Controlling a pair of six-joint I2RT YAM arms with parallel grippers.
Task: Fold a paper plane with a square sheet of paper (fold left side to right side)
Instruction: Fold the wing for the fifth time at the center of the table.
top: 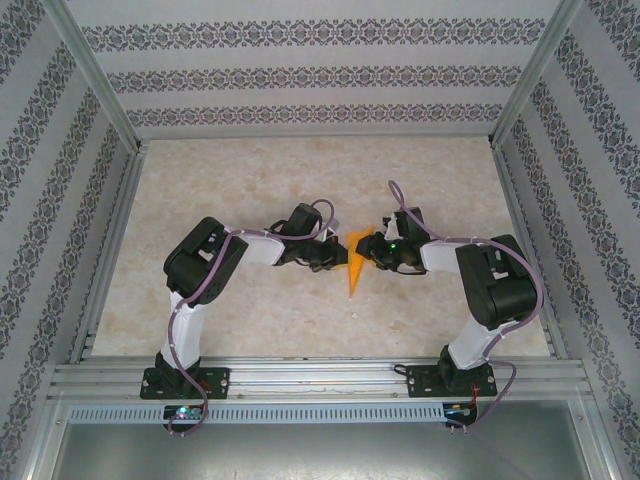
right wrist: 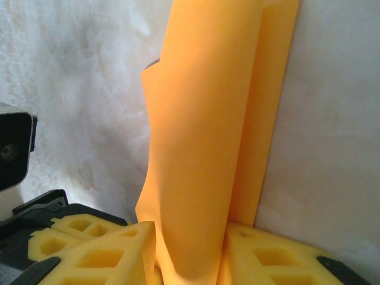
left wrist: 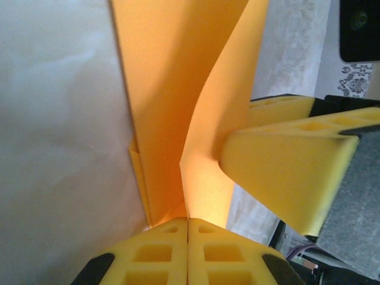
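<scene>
Orange paper sheet (top: 355, 275), part folded with a pointed tip toward the arm bases, sits mid-table (top: 250, 180) between both grippers. Left gripper (top: 330, 256) comes in from the left, right gripper (top: 374, 254) from the right, and both touch the upper part of the sheet.

In the left wrist view, the left gripper (left wrist: 187, 224) has its jaws pressed together, with the lower edge of a raised flap of the sheet (left wrist: 172, 89) running into the seam, pinched. The right gripper's yellow fingers (left wrist: 285, 172) straddle the same flap just beside it.

In the right wrist view, the right gripper (right wrist: 190, 240) has its jaws part-way apart. The curled fold of the sheet (right wrist: 202, 119) fills the gap and touches both pads, loosely clasped. The rest of the sheet runs on beyond, curled and folded.
</scene>
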